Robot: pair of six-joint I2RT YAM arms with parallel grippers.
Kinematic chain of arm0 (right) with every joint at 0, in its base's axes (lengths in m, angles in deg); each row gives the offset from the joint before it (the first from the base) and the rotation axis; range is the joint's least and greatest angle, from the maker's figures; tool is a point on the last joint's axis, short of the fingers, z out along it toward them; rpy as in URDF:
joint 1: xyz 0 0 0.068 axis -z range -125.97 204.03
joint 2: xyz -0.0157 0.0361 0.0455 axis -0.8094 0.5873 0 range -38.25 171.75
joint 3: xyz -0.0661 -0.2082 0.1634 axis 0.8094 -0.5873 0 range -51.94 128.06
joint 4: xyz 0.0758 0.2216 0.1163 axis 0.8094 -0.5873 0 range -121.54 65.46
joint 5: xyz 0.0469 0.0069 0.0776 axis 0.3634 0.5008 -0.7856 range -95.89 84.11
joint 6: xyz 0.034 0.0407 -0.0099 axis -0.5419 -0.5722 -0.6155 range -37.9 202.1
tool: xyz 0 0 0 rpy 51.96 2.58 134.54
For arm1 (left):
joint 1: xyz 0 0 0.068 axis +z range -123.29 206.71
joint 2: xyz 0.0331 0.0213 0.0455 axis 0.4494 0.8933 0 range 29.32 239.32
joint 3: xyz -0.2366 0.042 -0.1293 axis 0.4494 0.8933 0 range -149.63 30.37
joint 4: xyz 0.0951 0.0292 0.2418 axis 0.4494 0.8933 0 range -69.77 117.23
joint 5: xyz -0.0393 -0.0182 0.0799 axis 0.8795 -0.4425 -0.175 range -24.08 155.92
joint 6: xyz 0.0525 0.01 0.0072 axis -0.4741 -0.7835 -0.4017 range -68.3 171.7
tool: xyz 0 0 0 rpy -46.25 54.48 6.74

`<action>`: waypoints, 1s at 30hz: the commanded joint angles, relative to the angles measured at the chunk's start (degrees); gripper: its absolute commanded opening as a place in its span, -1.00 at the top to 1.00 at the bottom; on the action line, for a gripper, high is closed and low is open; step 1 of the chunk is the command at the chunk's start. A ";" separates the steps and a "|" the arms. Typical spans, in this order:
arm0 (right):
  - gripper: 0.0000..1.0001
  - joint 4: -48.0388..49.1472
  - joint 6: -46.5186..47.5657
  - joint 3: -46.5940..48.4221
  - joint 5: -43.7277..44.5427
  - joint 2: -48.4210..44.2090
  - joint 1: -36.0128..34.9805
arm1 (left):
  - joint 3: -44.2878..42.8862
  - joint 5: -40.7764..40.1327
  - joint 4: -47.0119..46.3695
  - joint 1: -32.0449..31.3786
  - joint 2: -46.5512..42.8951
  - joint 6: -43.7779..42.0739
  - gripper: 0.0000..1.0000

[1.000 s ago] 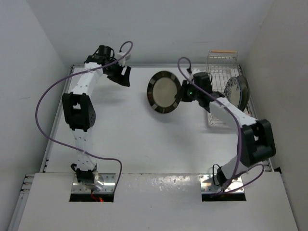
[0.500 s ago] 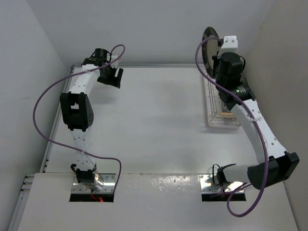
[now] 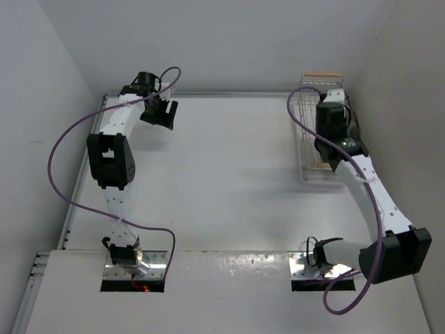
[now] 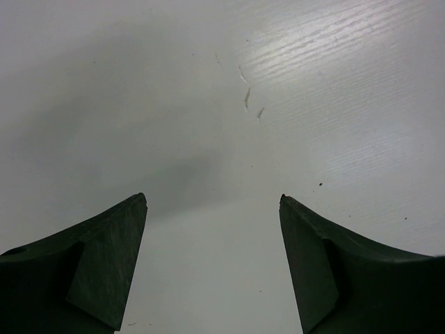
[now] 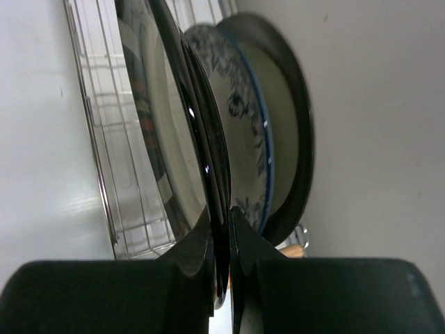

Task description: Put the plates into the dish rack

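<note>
In the right wrist view my right gripper [image 5: 224, 210] is shut on the rim of a cream plate with a dark brown rim [image 5: 167, 139]. The plate stands on edge over the white wire dish rack [image 5: 104, 160]. Close beside it stand the blue floral plate [image 5: 240, 118] and, behind that, a cream plate with a dark glossy rim [image 5: 292, 125]. In the top view the right wrist [image 3: 332, 125] covers the plates above the dish rack [image 3: 309, 149]. My left gripper [image 3: 160, 113] is open and empty at the far left, over bare table [image 4: 212, 198].
The rack has wooden handles at its far end [image 3: 323, 74] and near end [image 3: 321, 165]. The right wall runs close behind the rack [image 5: 375, 104]. Purple cables loop off both arms [image 3: 62, 149].
The right arm carried the brown-rimmed plate from mid-table, lifted it above the rack, then lowered it beside the other two plates. The left gripper drew back slightly to the left.
</note>
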State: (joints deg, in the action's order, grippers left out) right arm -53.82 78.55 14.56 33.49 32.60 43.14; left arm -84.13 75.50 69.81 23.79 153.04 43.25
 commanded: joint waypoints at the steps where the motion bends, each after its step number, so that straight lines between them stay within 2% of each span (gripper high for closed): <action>1: 1.00 8.53 -4.88 -0.93 1.58 -3.17 0.88 | 0.42 -0.27 -0.80 -0.25 -2.78 0.80 -0.63; 25: 0.99 9.06 -9.72 -6.12 -1.49 3.59 3.87 | 2.00 -0.27 -0.80 -0.77 -3.84 0.27 -0.63; 28: 0.76 8.97 -9.72 -6.29 -1.76 4.03 3.95 | 2.00 -0.79 -0.80 -0.77 -3.84 0.27 -0.63; 29: 0.56 8.89 -9.89 -6.29 -1.67 4.12 3.95 | 2.00 -0.80 -0.80 -0.77 -3.84 0.27 -0.63; 30: 0.47 8.71 -9.98 -6.29 -1.58 4.12 4.04 | 2.00 -0.80 -0.80 -0.77 -3.84 0.27 -0.63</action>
State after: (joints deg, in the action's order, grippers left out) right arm -49.27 69.50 7.63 30.82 36.53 46.81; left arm -82.25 75.26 69.81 23.64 152.62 43.34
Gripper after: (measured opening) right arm 0.233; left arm 0.811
